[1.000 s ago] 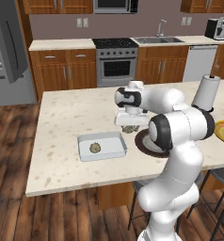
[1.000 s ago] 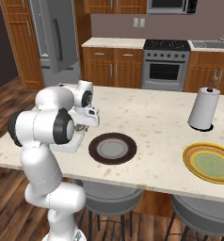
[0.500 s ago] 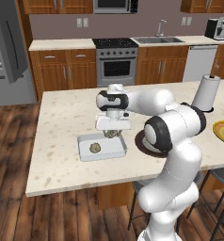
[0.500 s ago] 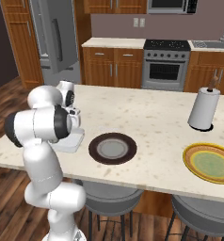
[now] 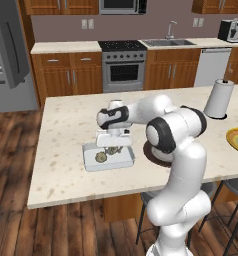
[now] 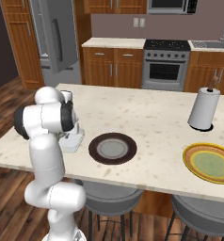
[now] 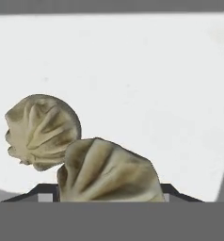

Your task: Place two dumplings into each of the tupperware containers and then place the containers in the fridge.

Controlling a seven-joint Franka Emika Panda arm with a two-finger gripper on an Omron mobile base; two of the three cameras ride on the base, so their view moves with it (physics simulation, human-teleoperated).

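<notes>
Hovering low over a tupperware container [image 5: 108,159] near the island counter's [image 5: 66,125] front edge, the gripper [image 5: 112,148] pinches a dumpling [image 7: 109,172] between its fingers. Left of it in the hand view, a second dumpling [image 7: 42,131] already lies on the tray's pale floor. Both look soft, light and easily squashed, best taken gently across the plump sides below the pleats. Right of the container sits a dark brown plate [image 6: 112,148], then a paper towel roll [image 6: 204,109] and a yellow plate [image 6: 212,163].
</notes>
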